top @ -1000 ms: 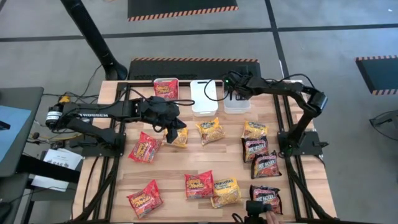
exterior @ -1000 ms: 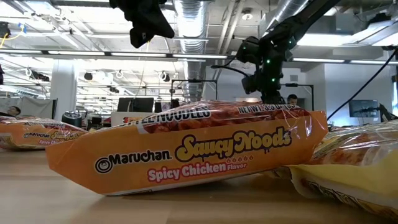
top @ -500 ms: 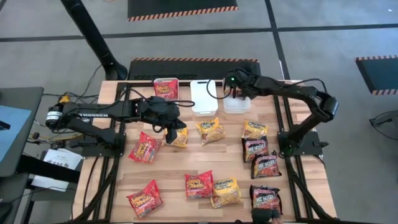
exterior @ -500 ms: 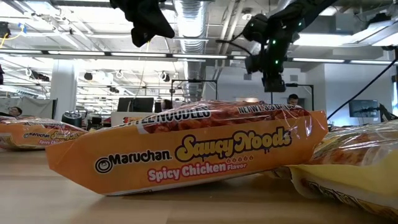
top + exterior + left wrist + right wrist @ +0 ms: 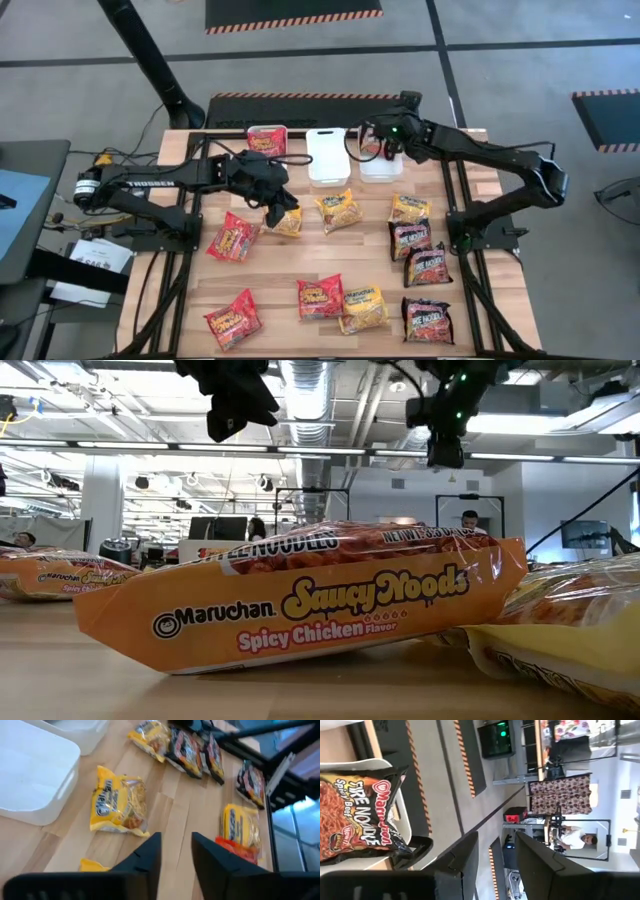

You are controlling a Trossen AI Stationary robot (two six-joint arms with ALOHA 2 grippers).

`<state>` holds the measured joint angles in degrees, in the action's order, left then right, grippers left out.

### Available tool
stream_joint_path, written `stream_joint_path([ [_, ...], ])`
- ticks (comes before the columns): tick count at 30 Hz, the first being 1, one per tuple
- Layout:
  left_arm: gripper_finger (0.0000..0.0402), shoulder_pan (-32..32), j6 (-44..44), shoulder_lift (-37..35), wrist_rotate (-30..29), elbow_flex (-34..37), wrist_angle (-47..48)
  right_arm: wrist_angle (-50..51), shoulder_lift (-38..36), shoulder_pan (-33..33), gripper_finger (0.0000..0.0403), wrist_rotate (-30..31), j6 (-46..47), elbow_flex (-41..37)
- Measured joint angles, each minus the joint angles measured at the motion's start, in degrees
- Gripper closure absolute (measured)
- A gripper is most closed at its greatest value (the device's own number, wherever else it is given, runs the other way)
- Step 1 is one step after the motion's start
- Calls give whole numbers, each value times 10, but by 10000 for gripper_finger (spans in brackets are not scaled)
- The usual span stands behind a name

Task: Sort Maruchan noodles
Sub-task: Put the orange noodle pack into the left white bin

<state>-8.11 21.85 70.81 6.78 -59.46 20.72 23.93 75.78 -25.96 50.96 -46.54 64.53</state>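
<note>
The middle white tray (image 5: 328, 158) stands empty at the far side of the tabletop (image 5: 270, 285), and everything turns on what lies just on its near side. The left pincer (image 5: 286, 208) hangs over the wood a little to the near left of that tray, its fingers parted to a middling gap with bare tabletop showing between them in the left wrist view, so it holds nothing. A yellow packet (image 5: 290, 224) lies almost straight beneath it, mostly hidden by the pincer from above; only its corner peeps past the fingers at the wrist, so its long axis cannot be told. A second yellow packet (image 5: 338, 210) lies flat directly in front of the tray's near edge, slightly tilted. Of the two arms the left is plainly the nearer to both yellow packets, and the tray sits just beyond them, so a short drop and a short carry away from the arm's base would likely serve. The right pincer (image 5: 383, 152) hovers just to the right of the middle tray, over the neighbouring tray (image 5: 380, 172), fingers likewise apart and empty, with a dark packet (image 5: 360, 815) lying in that tray below it.
</note>
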Motion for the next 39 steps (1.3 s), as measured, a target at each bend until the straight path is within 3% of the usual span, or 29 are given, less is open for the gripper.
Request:
stream_joint_path([
  [4, 259, -18, 28, 0, -3, 0, -36, 0, -25, 24, 251, 35, 0, 0],
  [9, 228, -32, 63, 0, 54, 0, -74, 0, -53, 61, 251, 74, 1, 0],
  [19, 227, 13, 80, 8, 65, 0, -74, -4, -96, 163, 251, 125, 76, 0],
  [30, 225, 62, 84, 105, 130, -1, -126, -32, -112, 268, 251, 125, 169, -1],
  [39, 225, 78, 92, 176, 167, 0, -170, -34, -109, 337, 251, 123, 302, 0],
])
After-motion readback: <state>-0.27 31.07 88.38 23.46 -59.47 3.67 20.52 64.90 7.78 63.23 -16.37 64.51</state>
